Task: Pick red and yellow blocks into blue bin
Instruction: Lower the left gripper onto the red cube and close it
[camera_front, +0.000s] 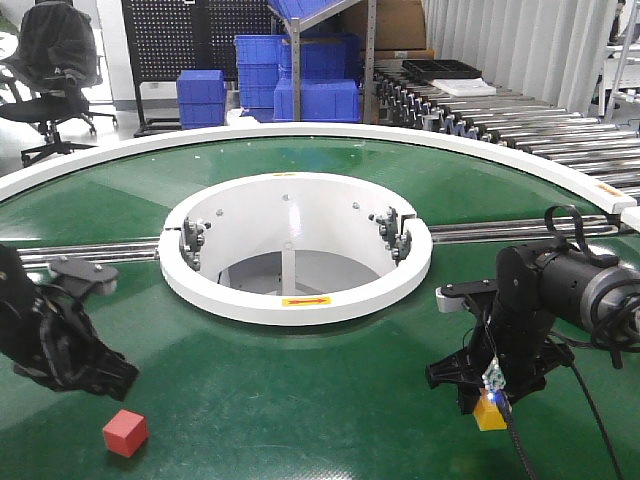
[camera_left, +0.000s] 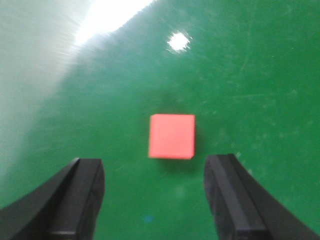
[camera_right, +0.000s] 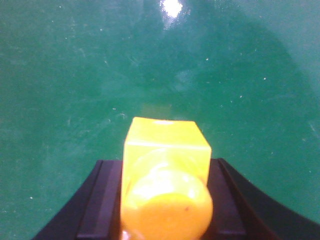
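Note:
The red cube (camera_front: 125, 432) lies on the green belt at the front left. In the left wrist view the red cube (camera_left: 171, 136) sits just ahead of my open left gripper (camera_left: 156, 172), centred on the gap and beyond the fingertips. In the front view my left gripper (camera_front: 105, 378) is just left of and behind the cube. My right gripper (camera_front: 488, 392) is shut on the yellow studded brick (camera_front: 489, 412), low over the belt at the front right. In the right wrist view the brick (camera_right: 165, 150) fills the right gripper (camera_right: 165, 200) between both fingers. The blue bin is out of view.
A white ring (camera_front: 295, 300) with a round opening stands in the middle of the green turntable (camera_front: 300, 400). Metal rails (camera_front: 90, 252) run from it to both sides. Ribbed blue crates (camera_front: 318, 98) are stacked at the back. A roller conveyor (camera_front: 540, 125) runs at the back right.

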